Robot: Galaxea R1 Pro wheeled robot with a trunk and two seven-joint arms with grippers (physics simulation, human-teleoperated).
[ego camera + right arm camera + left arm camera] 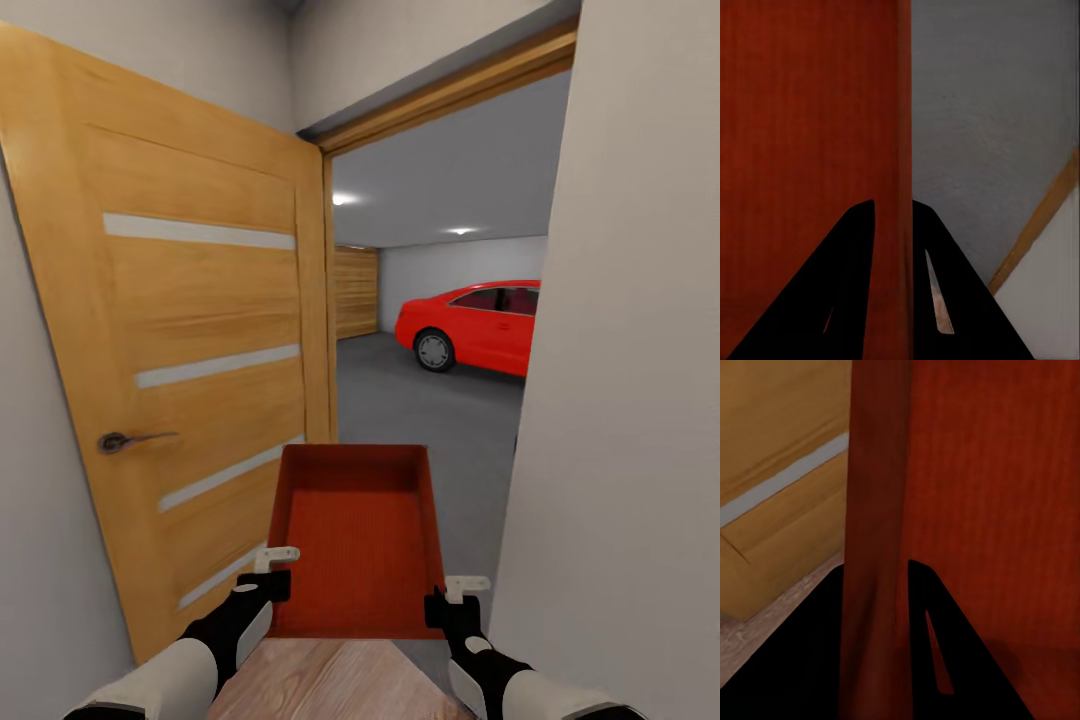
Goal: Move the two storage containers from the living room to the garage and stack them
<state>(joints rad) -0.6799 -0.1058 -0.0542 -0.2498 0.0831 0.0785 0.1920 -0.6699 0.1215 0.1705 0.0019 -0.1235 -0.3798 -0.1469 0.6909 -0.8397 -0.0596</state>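
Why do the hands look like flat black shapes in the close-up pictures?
In both wrist views the fingers are unlit silhouettes, each pair straddling a wall of the storage container. In the head view two ceiling lights glow softly in the garage, and the walls bend slightly, as through a wide lens.

1 storage container [358, 535], orange-red. 2 claws on it: left claw [272, 572], right claw [448, 598]. 1 wooden door [190, 370] w/ 4 pale strips, 1 handle [125, 440]. 1 red car [472, 325]. 2 ceiling lights [343, 199].

Both arms reach forward, left claw [268, 580] and right claw [446, 600] each clamped on a thin wall.
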